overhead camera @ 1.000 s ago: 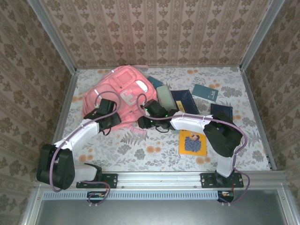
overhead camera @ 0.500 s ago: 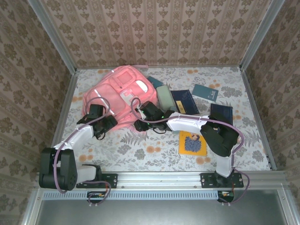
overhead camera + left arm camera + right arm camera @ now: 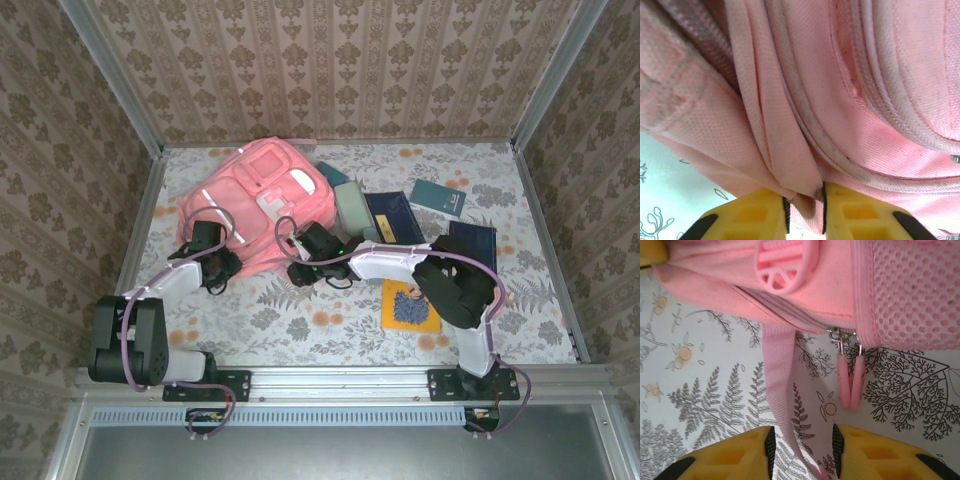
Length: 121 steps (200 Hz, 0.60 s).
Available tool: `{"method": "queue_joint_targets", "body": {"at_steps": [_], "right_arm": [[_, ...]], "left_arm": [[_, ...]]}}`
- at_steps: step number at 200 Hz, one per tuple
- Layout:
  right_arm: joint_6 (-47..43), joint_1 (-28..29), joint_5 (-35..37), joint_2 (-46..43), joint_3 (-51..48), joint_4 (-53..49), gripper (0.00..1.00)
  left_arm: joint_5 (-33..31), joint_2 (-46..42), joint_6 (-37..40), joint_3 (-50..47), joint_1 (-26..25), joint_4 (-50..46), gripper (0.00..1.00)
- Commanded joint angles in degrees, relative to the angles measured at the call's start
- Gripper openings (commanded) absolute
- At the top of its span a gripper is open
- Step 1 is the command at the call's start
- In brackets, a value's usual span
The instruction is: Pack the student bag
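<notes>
The student bag [image 3: 258, 195], a large soft pink backpack, lies on the floral table at the back left. My left gripper [image 3: 220, 265] is at its near-left edge; in the left wrist view its yellow fingers [image 3: 760, 217] are shut on a fold of the bag's pink fabric [image 3: 790, 165]. My right gripper [image 3: 298, 270] sits at the bag's near-right edge, low over the table. It stands open [image 3: 802, 450], with a loose pink strap [image 3: 777, 370] running between the jaws unpinched. Two pink zipper pulls [image 3: 850, 382] hang just beyond the right finger, under a mesh pocket [image 3: 910, 290].
Right of the bag lie a pale green case [image 3: 352, 207], a dark blue book [image 3: 393, 215], a teal book [image 3: 437, 197], another dark blue book [image 3: 472, 240] and a yellow book [image 3: 410, 305]. Patterned walls close in three sides.
My left gripper moved down at the bag's near-left edge and closed on a fabric fold. My right gripper slid left and nearer along the bag's edge.
</notes>
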Motion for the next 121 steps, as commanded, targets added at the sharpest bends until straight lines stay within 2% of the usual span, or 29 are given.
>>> {"method": "queue_joint_targets", "body": {"at_steps": [1,76,121], "right_arm": [[-1.6,0.4,0.7,2.0,2.9,-1.2,0.40],[-2.4,0.3,2.7,5.2,6.5,-3.0,0.47],[-3.4,0.3,4.1,4.5,7.4,-3.7,0.48]], "left_arm": [[0.5,0.1,0.3,-0.6,-0.5,-0.4,0.20],[0.6,0.1,-0.2,-0.1,-1.6,-1.1,0.21],[0.4,0.1,-0.1,0.2,-1.8,-1.3,0.21]]}}
